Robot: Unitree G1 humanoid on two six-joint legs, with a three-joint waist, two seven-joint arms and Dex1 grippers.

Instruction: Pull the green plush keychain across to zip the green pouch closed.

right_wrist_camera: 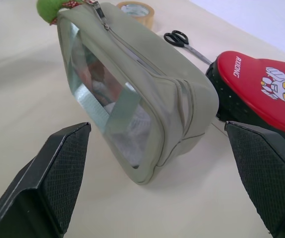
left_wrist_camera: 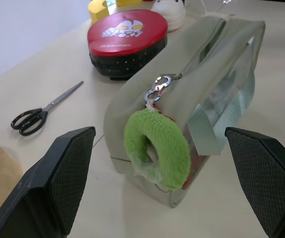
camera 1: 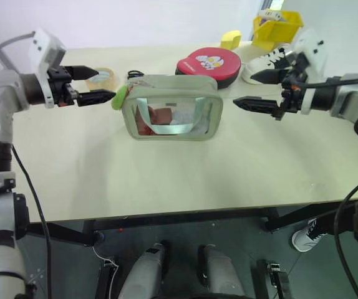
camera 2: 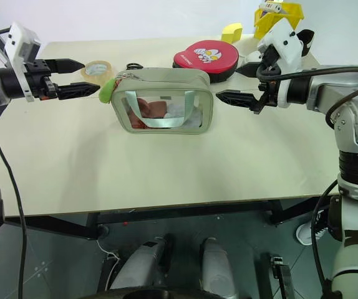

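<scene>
Both arms flank the pouch [camera 1: 171, 115], jaws wide open, nothing gripped yet.

Pouch stands upright mid-counter [camera 1: 166, 187], window toward robot; keychain [camera 1: 119, 96] hangs off its left end on the zip pull. Left gripper [camera 1: 93, 85] sits just beside it, prob. lined up to pinch the charm; right gripper [camera 1: 258, 91] is near the opp. end, likely to brace the pouch vs. the pull.

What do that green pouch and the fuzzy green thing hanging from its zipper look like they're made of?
The green pouch looks like soft, matte fabric: its walls sag and show stitched seams. Its front window seems to be clear glossy plastic, since it reflects light and shows the contents. The green plush keychain looks like fuzzy fleece or plush, with a nappy pile, hung from a shiny, probably metal clip.
</scene>
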